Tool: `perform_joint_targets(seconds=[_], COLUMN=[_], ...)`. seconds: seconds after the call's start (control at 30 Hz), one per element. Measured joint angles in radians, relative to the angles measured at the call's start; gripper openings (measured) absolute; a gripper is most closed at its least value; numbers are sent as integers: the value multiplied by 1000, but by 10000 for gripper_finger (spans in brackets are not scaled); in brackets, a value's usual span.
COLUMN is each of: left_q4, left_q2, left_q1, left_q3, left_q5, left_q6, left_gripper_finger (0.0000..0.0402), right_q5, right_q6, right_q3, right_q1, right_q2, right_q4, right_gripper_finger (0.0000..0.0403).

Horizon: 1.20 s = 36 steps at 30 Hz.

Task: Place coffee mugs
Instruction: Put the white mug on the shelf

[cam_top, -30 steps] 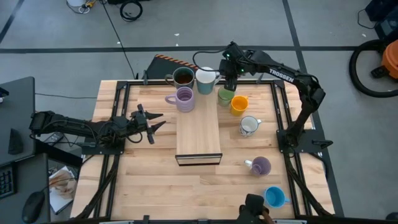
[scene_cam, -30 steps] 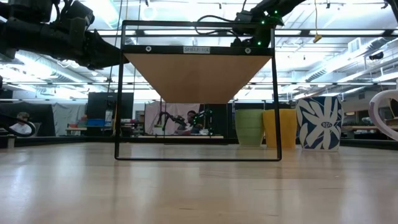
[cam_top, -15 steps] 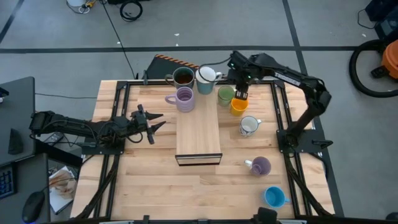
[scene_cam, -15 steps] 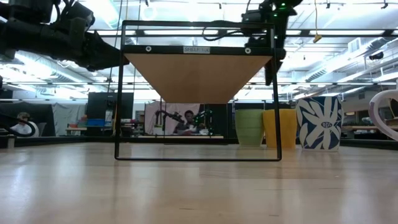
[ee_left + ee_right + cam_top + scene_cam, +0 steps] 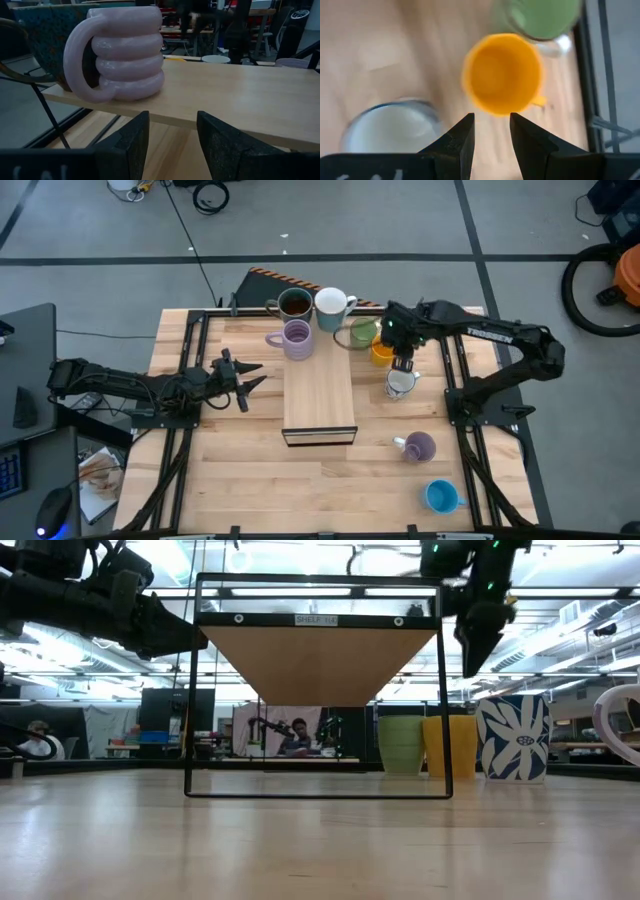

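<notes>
Eight small round handled mugs in view from above. On the raised pale wooden shelf [image 5: 319,395] at the bench's middle, toward its far end: ribbed lilac-purple ceramic mug [image 5: 296,338], dark teal glossy mug [image 5: 293,304], white mug with blue-grey lower half [image 5: 330,305]. Just beside the shelf's far right corner, on the bench: green mug [image 5: 362,333] touching an orange mug [image 5: 381,351]. Nearer, toward the right edge: white mug with a dark leaf pattern [image 5: 399,384], then a second lilac-purple mug [image 5: 420,446], then a blue mug [image 5: 441,497] at the near right corner.

Right gripper [image 5: 404,364] hanging above the bench between the orange mug and the patterned white mug, fingers slightly parted, holding nothing; both mug mouths visible below from the wrist. Left gripper [image 5: 244,378] raised above the bench by the shelf's left side, fingers spread and empty, pointed at the shelf board's left edge.

Bench: light butcher-block wood [image 5: 240,470] framed by black metal rails [image 5: 462,395]. Beyond: grey concrete floor [image 5: 100,240] with dark seams and cables; from table height, a workshop with ceiling lights, benches and a seated person [image 5: 296,743] far behind.
</notes>
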Motion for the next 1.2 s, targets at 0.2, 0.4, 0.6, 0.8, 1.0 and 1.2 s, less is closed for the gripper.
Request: perform_joint_targets(seconds=[0.2, 0.4, 0.6, 0.8, 1.0, 1.2], left_q4=[-5, -5, -6, -5, -5, -5], left_q2=[0, 0, 0, 0, 0, 0], left_q1=[0, 0, 0, 0, 0, 0], left_q3=[0, 0, 0, 0, 0, 0], left_q5=[0, 0, 0, 0, 0, 0], left_q6=[1, 1, 1, 1, 2, 2], left_gripper_finger=[172, 172, 172, 172, 172, 172], right_q5=[-73, -120, -47, 23, 23, 23], right_q6=[-9, -87, -47, 3, 29, 28], right_q3=[0, 1, -52, -141, -220, -286], right_q1=[164, 306, 416, 465, 471, 461], right_q2=[-29, -3, 17, 17, 16, 15], right_q4=[-32, -117, -148, -131, -115, 0], right_gripper_finger=[130, 130, 128, 124, 124, 117])
